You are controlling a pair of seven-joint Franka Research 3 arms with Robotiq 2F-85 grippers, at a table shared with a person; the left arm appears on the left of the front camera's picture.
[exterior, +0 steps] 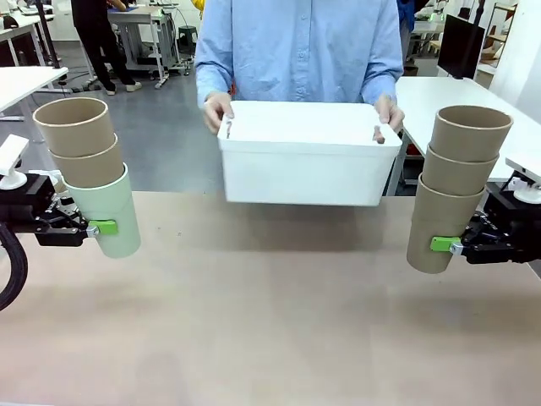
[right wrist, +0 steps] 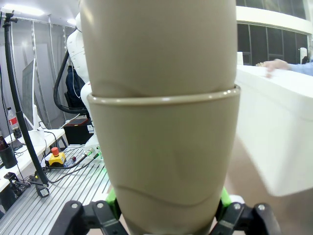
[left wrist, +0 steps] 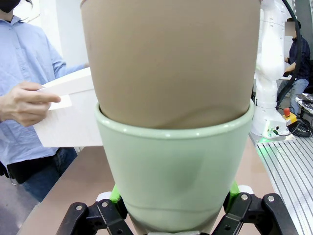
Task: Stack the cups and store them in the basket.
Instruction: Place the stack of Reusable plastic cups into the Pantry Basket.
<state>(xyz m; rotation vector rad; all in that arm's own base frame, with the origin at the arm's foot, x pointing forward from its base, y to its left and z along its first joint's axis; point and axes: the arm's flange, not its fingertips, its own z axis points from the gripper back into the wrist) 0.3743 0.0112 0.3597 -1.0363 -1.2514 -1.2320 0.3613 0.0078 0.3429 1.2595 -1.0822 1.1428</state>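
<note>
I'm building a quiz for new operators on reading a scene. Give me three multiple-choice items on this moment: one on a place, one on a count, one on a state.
1. Where is the basket?
A. In the person's hands at the far side of the table
B. On the floor
C. Upside down at the table's near edge

2. How many tan cups are stacked in the right gripper?
A. Two
B. Three
C. Five

3. What is the left gripper doing?
A. Standing open, apart from any cup
B. Shut on the mint green cup at the bottom of its stack
C. Shut on the basket's rim

Key: 1 A, a hand grips each end of it; 2 B, three rims show one above another; 3 B, green pads press that cup's wall.
</note>
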